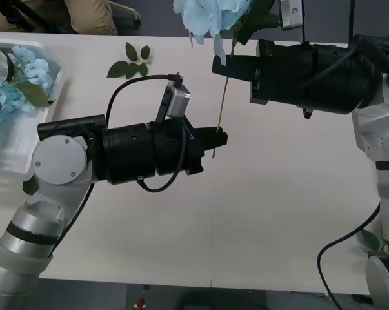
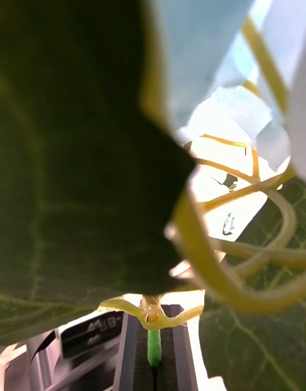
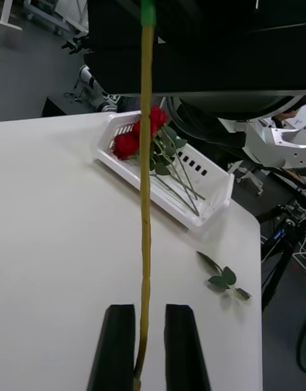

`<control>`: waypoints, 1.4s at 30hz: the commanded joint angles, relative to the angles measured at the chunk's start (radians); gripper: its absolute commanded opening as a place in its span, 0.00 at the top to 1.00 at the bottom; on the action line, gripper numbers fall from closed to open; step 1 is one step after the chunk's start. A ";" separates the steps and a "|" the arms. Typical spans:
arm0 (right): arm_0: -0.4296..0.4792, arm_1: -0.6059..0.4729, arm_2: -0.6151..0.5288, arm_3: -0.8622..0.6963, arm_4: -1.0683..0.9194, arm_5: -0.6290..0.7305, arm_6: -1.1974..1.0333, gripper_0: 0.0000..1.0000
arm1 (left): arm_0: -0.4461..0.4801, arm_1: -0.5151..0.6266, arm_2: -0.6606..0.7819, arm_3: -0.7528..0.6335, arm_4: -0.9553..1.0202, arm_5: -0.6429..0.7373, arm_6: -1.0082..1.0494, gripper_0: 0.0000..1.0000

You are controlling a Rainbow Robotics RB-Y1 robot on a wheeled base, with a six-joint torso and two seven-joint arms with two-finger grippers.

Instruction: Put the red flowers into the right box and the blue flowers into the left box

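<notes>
Flanking stem (image 3: 146, 193): left tool (image 3: 144, 346) fingers

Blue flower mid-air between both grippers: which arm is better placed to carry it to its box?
Left. The left gripper brackets the blue flower stem's lower end, and the left box is on its side; the right gripper holds higher.

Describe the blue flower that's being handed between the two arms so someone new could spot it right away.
Above the white table, the right gripper holds a blue flower upright near its head. Its long yellowish stem hangs down between the left gripper fingers. Unlike the blue flowers lying in the left box, it's airborne.
</notes>
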 commanded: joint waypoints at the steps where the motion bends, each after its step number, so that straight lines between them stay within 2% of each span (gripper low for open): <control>1: -0.013 0.025 -0.016 -0.018 -0.016 -0.002 0.033 1.00 | -0.032 0.000 -0.010 -0.017 0.014 -0.004 -0.019 1.00; 8: -0.013 0.025 -0.017 -0.018 -0.019 -0.002 0.033 1.00 | -0.032 -0.001 -0.013 -0.017 0.013 -0.004 -0.019 1.00; 9: -0.014 0.025 -0.019 -0.018 -0.019 -0.002 0.035 0.86 | -0.030 0.000 -0.014 -0.017 0.013 -0.004 -0.019 1.00; 11: -0.014 0.025 -0.025 -0.018 -0.019 -0.004 0.035 0.49 | -0.032 -0.001 -0.016 -0.015 0.013 -0.004 -0.019 1.00; 12: -0.014 0.025 -0.026 -0.018 -0.019 -0.005 0.035 0.38 | -0.030 0.000 -0.017 -0.013 0.011 -0.004 -0.021 1.00; 14: -0.014 0.025 -0.033 -0.016 -0.019 -0.005 0.037 0.23 | -0.030 -0.001 -0.019 -0.013 0.011 -0.004 -0.021 1.00; 16: -0.014 0.025 -0.034 -0.016 -0.019 -0.005 0.037 0.13 | -0.032 -0.001 -0.019 -0.012 0.011 -0.004 -0.022 1.00; 23: -0.014 0.024 -0.042 -0.016 -0.019 -0.007 0.040 0.00 | -0.030 0.000 -0.017 -0.013 0.011 -0.002 -0.030 1.00; 27: -0.014 0.025 -0.046 -0.016 -0.017 -0.007 0.041 0.00 | -0.030 0.019 -0.017 -0.010 0.002 -0.004 -0.030 1.00; 31: -0.013 0.025 -0.051 -0.016 -0.019 -0.007 0.041 0.00 | -0.030 0.083 -0.008 -0.012 0.000 -0.004 -0.030 1.00; 42: -0.014 0.018 -0.072 -0.016 -0.019 0.012 0.038 0.00 | -0.035 0.269 0.033 -0.013 0.160 0.025 -0.033 1.00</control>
